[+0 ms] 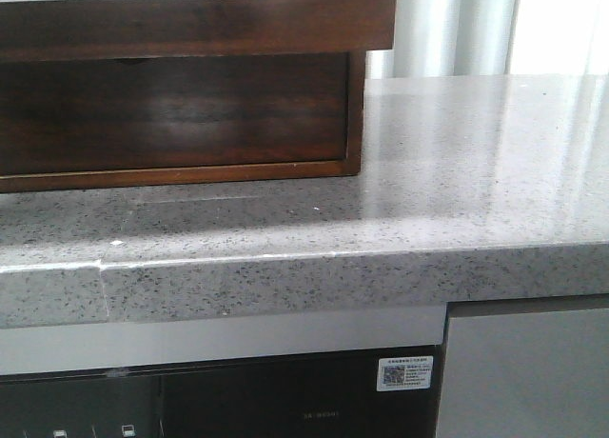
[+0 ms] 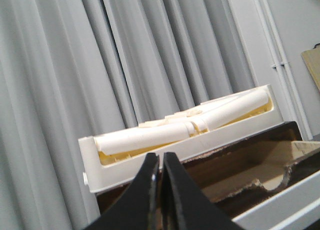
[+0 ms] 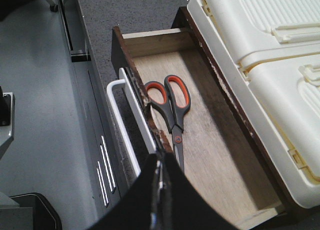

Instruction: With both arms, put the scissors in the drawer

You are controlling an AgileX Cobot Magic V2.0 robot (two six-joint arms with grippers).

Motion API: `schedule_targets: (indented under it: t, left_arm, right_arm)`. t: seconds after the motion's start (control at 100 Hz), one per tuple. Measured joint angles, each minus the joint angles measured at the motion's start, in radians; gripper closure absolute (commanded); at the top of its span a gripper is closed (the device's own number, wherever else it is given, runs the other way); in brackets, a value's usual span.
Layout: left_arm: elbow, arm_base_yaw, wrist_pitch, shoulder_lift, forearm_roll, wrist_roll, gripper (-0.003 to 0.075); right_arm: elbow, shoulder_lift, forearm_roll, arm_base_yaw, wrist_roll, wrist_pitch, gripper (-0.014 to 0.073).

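The scissors (image 3: pixel 170 115), orange-and-grey handles and grey blades, lie flat on the pale wooden floor of the open drawer (image 3: pixel 215 155), close to its front wall. In the front view the drawer's dark-brown front (image 1: pixel 190 24) juts out over the counter, with a whitish rim on top. My right gripper (image 3: pixel 161 157) is shut and empty, hovering above the drawer's front edge near the blade tips. My left gripper (image 2: pixel 161 157) is shut and empty, in front of the open drawer (image 2: pixel 240 152). Neither gripper shows in the front view.
A cream plastic box (image 3: pixel 260 55) sits on the cabinet above the drawer and also shows in the left wrist view (image 2: pixel 190 135). A white bar handle (image 3: pixel 122 125) runs along the drawer front. The speckled grey counter (image 1: pixel 457 171) carries the brown cabinet (image 1: pixel 171 114). Grey curtains (image 2: pixel 100 65) hang behind.
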Motion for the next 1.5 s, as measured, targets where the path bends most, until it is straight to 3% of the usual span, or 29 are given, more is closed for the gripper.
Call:
schedule_targets:
  t: [0.34, 0.64, 1.16, 1.33, 1.5]
  left_arm:
    - [0.051, 0.000, 0.033, 0.000, -0.150, -0.002, 0.0739]
    - [0.051, 0.000, 0.217, 0.000, -0.188, -0.002, 0.0739]
    - [0.053, 0.000, 0.250, 0.000, -0.194, -0.002, 0.0739]
    - [0.053, 0.000, 0.250, 0.000, -0.194, -0.002, 0.0739]
    - [0.053, 0.000, 0.252, 0.000, -0.194, -0.002, 0.0739]
  right_arm:
    - [0.425, -0.348, -0.012, 0.000, 0.000, -0.296, 0.0655]
    - [0.874, -0.714, -0.025, 0.000, 0.000, -0.524, 0.0657]
    - [1.413, -1.195, -0.018, 0.000, 0.000, -0.685, 0.0656]
    - [1.575, -1.229, 0.055, 0.000, 0.000, -0.759, 0.0656]
    - [1.713, -1.229, 0.226, 0.000, 0.000, -0.919, 0.0656]
